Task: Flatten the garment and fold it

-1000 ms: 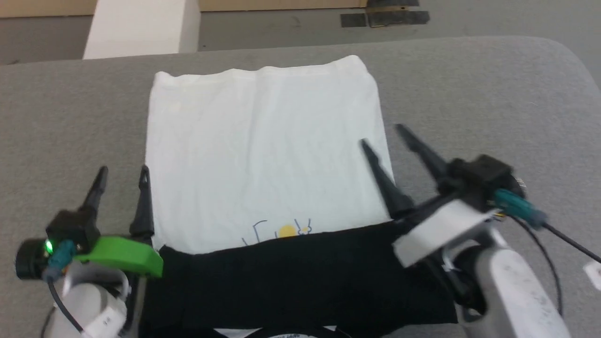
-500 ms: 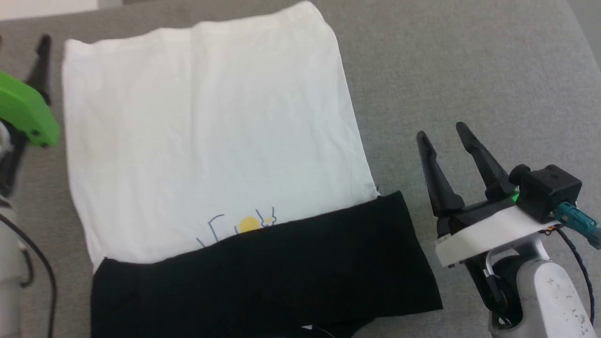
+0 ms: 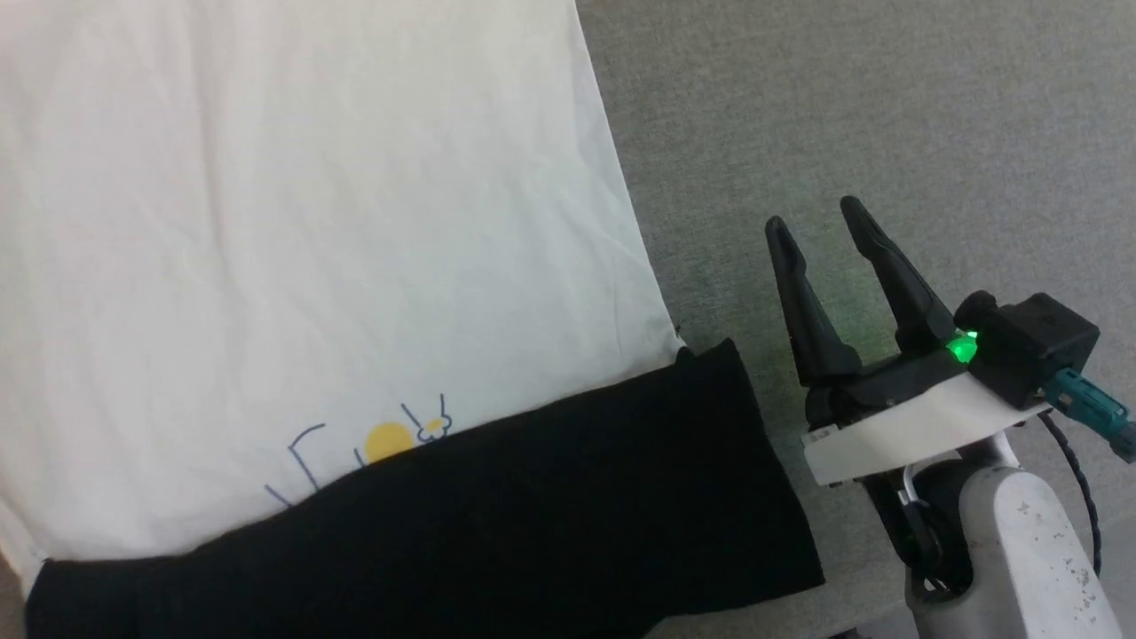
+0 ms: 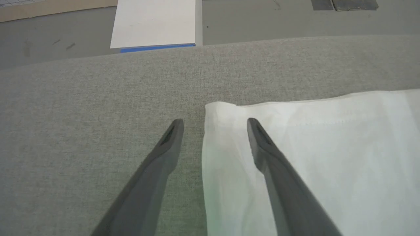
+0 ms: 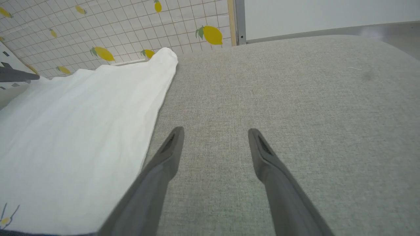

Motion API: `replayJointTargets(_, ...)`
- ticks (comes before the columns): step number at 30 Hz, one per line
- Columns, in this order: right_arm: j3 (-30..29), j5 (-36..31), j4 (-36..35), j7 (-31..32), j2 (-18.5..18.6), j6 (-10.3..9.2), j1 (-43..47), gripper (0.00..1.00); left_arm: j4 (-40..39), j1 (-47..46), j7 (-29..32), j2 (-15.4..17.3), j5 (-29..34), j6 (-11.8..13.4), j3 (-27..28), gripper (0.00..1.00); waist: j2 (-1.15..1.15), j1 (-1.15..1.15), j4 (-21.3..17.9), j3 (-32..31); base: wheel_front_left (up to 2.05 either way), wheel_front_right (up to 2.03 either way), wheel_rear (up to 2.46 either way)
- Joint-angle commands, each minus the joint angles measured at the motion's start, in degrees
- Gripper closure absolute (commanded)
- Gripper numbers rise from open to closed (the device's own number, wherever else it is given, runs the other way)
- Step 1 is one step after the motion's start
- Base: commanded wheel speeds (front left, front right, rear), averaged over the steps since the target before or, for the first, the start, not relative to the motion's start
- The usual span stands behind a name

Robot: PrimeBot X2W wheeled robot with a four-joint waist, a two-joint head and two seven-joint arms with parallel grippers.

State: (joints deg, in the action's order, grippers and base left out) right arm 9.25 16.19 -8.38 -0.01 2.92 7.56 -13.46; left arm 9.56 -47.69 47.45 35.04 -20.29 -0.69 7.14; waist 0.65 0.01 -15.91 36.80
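Nearest on the grey bench (image 3: 887,106), the garment (image 3: 311,222) lies flat, black sleeve (image 3: 532,515) folded across its near end, part-covering the yellow-and-blue print (image 3: 390,439). Just off garment's right edge: right pincer (image 3: 814,216), fingers spread, empty, over bare bench. At garment's far left corner: left pincer (image 4: 214,121), spread wide, empty, straddling the edge.

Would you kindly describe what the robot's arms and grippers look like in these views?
The right gripper has two long, tapering black fingers on a white plate. Beside it sit a black camera block with a green light and a teal connector trailing a black cable. The forearm is pale grey and speckled. The left gripper has equally dark, tapered fingers.
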Motion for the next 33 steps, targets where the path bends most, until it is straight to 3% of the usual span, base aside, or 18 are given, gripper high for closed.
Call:
replayJointTargets(1, 0.3, 0.4, 0.2, -0.5, 0.0, -0.08, -1.2, 0.0, -0.3, -1.0, 1.4, 0.8, 0.3, 1.1, 0.4, 0.0, -0.65, -0.01, -2.5, 3.3, 0.0, 0.0, 0.0)
replayJointTargets(6, 0.8, 0.3, 0.6, -0.5, 0.0, -0.08, -2.2, 0.0, -1.1, -0.4, 3.9, 2.1, 1.7, 3.1, 0.5, 0.0, -0.65, -0.01, -2.4, 3.9, 0.0, 0.0, 0.0)
replayJointTargets(7, 0.9, 0.1, 0.7, -0.4, 0.0, -0.08, -2.4, 0.0, -1.2, -0.1, 4.4, 2.4, 2.1, 3.3, 0.3, 0.24, -0.65, -0.01, -2.2, 4.0, 0.0, 0.0, 0.0)
replayJointTargets(9, 1.0, -0.4, 0.7, 0.0, 0.0, -0.08, -2.9, 0.0, -1.6, 0.1, 4.6, 2.7, 2.2, 3.1, 0.0, 0.96, -0.65, -0.01, -1.9, 3.9, 0.0, 0.0, 0.0)
replayJointTargets(10, 1.0, -0.6, 0.7, 0.2, 0.0, -0.08, -3.1, 0.0, -1.9, 0.1, 4.4, 2.6, 1.9, 2.5, -0.3, 1.0, -0.65, -0.01, -1.7, 3.9, 0.0, 0.0, 0.0)
replayJointTargets(15, 1.2, -3.1, 0.1, 1.6, 0.0, -0.08, -7.7, 0.0, -1.6, -0.8, 1.7, 2.3, 1.4, 0.4, -1.8, 1.0, -0.65, -0.01, 0.1, 3.7, 0.0, 0.0, 0.0)
replayJointTargets(21, 2.0, -4.3, 2.5, 4.5, 0.0, -0.08, -21.6, 0.0, 0.1, -3.2, -1.8, 0.2, 0.2, -1.3, -3.6, 1.0, -0.65, -0.01, 2.9, 4.1, 0.0, 0.0, 0.0)
replayJointTargets(25, 2.8, -2.6, 9.2, 8.3, 0.0, -0.08, -32.4, 0.0, 0.8, -5.3, -3.8, -0.9, -0.1, -2.2, -5.1, 1.0, -0.65, -0.01, 5.0, 4.8, 0.0, 0.0, 0.0)
replayJointTargets(33, 3.6, 1.7, 29.7, 19.9, 0.0, -0.08, -50.2, 0.0, 1.9, -8.6, -7.1, -3.5, -0.3, -3.4, -8.3, 1.0, -0.65, -0.01, 9.2, 6.3, 0.0, 0.0, 0.0)
